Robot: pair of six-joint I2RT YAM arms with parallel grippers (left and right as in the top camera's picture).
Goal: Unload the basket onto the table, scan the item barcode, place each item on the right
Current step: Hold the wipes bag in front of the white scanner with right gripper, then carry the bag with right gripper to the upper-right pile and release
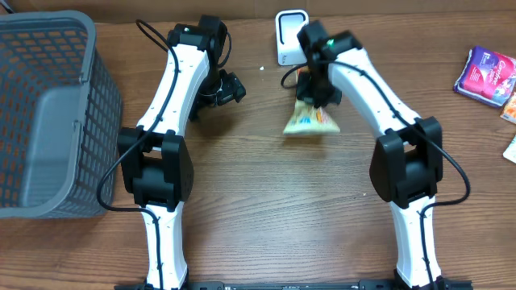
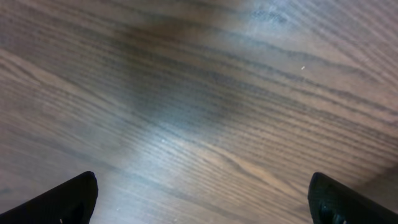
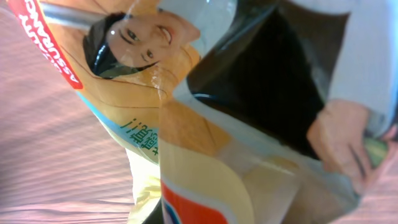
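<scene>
The item is a yellow-orange snack bag (image 1: 311, 119), held a little in front of the white scanner (image 1: 292, 36) at the table's back edge. My right gripper (image 1: 315, 95) is shut on the bag's middle. The bag (image 3: 205, 124) fills the right wrist view with a printed face and orange-red lettering, and it hides that gripper's fingers. No barcode shows in any view. My left gripper (image 1: 230, 87) hovers to the left of the bag, open and holding nothing. Its dark fingertips (image 2: 74, 196) stand far apart over bare wood.
A grey mesh basket (image 1: 48, 113) takes up the left side of the table. A purple packet (image 1: 486, 74) and other packets (image 1: 511, 149) lie at the far right edge. The two arm bases stand at the table's front.
</scene>
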